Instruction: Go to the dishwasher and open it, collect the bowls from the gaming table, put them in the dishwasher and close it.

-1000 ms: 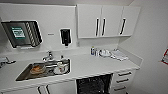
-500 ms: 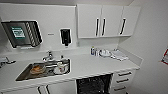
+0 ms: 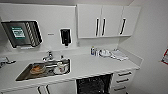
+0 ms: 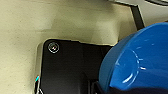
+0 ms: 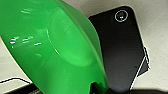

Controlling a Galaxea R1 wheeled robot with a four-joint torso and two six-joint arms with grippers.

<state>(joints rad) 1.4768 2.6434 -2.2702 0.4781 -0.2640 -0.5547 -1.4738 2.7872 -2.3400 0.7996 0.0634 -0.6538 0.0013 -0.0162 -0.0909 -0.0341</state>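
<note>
Under the white tabletop (image 3: 100, 66) the dark dishwasher (image 3: 93, 85) sits open, while each end effector grips a light, slick, stiff plastic bowl by its rim: blue bowl (image 4: 136, 62) left, green bowl (image 5: 50, 47) right.

Dishwasher (image 3: 93, 85): built in under the white counter, right of the sink, beside the drawer stack; dark interior exposed, door open. Blue bowl (image 4: 136, 60): glossy plastic, tilted, close before the left wrist camera. Green bowl (image 5: 50, 50): glossy, tilted, close before the right wrist camera.
</note>
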